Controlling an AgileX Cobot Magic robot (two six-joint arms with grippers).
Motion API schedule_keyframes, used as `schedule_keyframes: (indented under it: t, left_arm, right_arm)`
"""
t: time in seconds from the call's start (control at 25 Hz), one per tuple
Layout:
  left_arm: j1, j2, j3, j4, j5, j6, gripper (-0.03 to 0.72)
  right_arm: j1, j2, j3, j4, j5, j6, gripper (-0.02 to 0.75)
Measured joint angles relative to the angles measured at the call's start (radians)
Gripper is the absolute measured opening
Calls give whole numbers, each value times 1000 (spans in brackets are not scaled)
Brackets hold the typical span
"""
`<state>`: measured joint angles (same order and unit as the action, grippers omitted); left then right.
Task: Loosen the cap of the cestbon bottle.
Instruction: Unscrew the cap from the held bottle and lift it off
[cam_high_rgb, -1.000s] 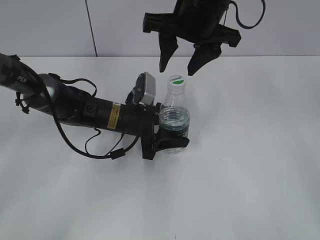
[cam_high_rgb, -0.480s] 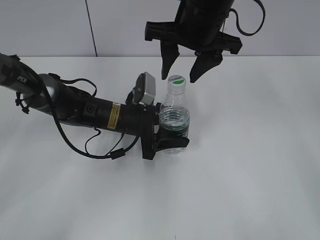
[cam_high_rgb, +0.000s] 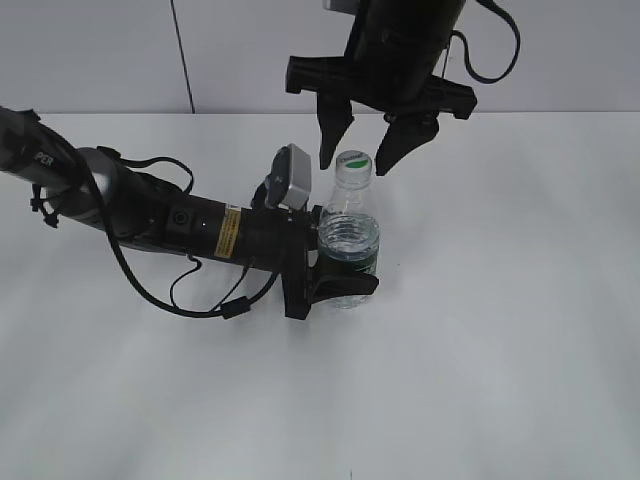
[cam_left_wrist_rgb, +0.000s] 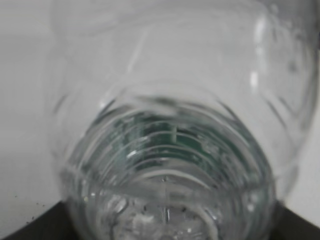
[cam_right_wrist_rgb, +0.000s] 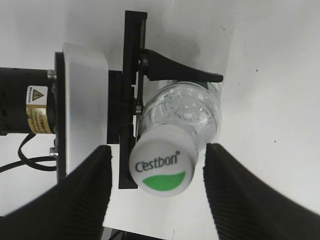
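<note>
Bottle (cam_high_rgb: 348, 245) upright on white table (cam_high_rgb: 500, 330), clamped at lower body between the fingers of left gripper (cam_high_rgb: 335, 268). Left arm (cam_high_rgb: 150, 215) stretched low across the table from the left edge, with black cable (cam_high_rgb: 190, 295) looping beneath it and grey camera block (cam_high_rgb: 290, 178) raised just left of the bottle neck.

Right gripper (cam_high_rgb: 354, 152) poised above, spread wide, fingertips level with cap (cam_high_rgb: 352, 161) and flanking it. In the right wrist view: cap (cam_right_wrist_rgb: 161, 166) centred between the two ribbed pads (cam_right_wrist_rgb: 80, 192), a visible gap on each side, no contact. Green leaf mark and "Cestbon" lettering facing up.

Obstructions: camera block (cam_right_wrist_rgb: 85, 110) directly beside the left pad of right gripper (cam_right_wrist_rgb: 156, 187); black jaw of the left gripper wrapped round the bottle (cam_right_wrist_rgb: 185, 112) beyond the cap. To the right of the cap, bare table (cam_right_wrist_rgb: 270, 75) only.

Left wrist view filled by blurred clear bottle wall (cam_left_wrist_rgb: 170, 165) with green label seen through it; left fingers not distinguishable there.

Table surface open in front of, behind and to the right of the bottle; far table edge meeting grey wall (cam_high_rgb: 100, 50) behind the right gripper.
</note>
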<state>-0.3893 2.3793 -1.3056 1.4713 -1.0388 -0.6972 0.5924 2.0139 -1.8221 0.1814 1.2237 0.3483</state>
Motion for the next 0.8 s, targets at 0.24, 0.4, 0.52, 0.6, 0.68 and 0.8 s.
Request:
schedule_keyframes:
  t: [0.24,0.4,0.52,0.6,0.68,0.8]
  left_arm:
    - [0,0,0,0,0,0,411]
    - [0,0,0,-1,0,0,411]
    - [0,0,0,-1,0,0,411]
    - [0,0,0,-1,0,0,411]
    - [0,0,0,-1,0,0,411]
    - [0,0,0,-1,0,0,411]
  right_arm:
    - [0,0,0,0,0,0,441]
    - [0,0,0,0,0,0,441]
    - [0,0,0,-1,0,1,441]
    - [0,0,0,-1,0,1,428]
    - [0,0,0,-1,0,1,387]
    - [0,0,0,-6,0,1,313]
